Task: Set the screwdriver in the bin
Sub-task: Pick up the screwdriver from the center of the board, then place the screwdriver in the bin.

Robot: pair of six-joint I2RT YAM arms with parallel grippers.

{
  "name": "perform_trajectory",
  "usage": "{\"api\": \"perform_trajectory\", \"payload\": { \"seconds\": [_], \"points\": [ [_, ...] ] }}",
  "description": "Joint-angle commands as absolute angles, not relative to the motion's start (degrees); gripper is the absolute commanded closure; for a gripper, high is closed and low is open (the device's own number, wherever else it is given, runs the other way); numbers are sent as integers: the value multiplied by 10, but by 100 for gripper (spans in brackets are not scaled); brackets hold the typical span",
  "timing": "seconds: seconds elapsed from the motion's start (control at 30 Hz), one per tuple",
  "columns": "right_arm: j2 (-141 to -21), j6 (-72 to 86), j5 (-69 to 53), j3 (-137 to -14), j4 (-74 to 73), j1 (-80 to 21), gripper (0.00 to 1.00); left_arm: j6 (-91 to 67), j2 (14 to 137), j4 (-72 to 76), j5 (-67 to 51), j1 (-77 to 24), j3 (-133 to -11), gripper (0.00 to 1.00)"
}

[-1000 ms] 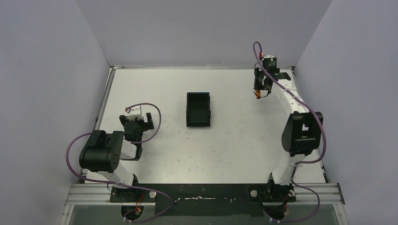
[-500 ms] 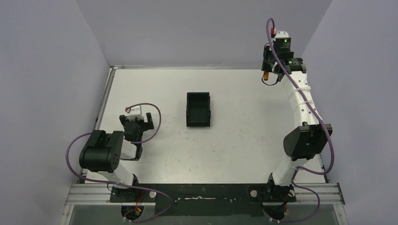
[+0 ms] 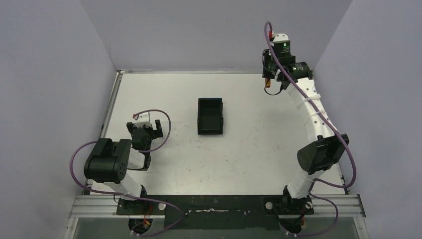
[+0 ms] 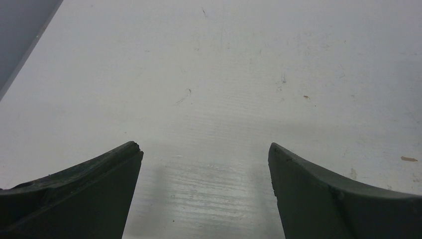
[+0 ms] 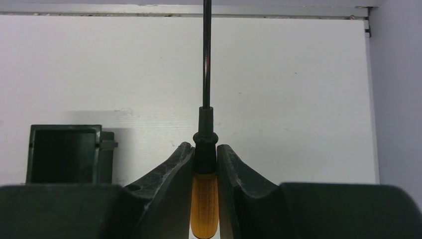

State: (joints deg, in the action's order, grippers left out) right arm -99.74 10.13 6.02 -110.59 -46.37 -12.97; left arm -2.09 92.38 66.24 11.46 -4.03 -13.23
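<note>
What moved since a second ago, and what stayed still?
The right gripper rose from low at the far right, carrying the screwdriver, then swung a little left. Nothing was let go. The bin and the open left gripper did not move.

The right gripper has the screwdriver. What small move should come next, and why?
Probably carry the screwdriver left and nearer, to bring it over the bin. The right gripper is shut on its handle near the far right corner of the table, while the empty bin sits in the middle, well to its left.
</note>
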Motion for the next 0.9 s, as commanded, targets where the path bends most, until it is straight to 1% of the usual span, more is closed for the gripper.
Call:
{"api": "perform_trajectory", "payload": {
  "seconds": [0.0, 0.43, 0.87],
  "points": [
    [-959, 130, 91, -1096, -436, -175, 100, -17, 923, 693, 108, -41, -146, 3],
    [-982, 159, 147, -1105, -404, -333, 100, -17, 923, 693, 108, -41, -146, 3],
    [-1030, 165, 170, -1143, -366, -423, 100, -17, 923, 693, 108, -41, -146, 3]
  ]
}}
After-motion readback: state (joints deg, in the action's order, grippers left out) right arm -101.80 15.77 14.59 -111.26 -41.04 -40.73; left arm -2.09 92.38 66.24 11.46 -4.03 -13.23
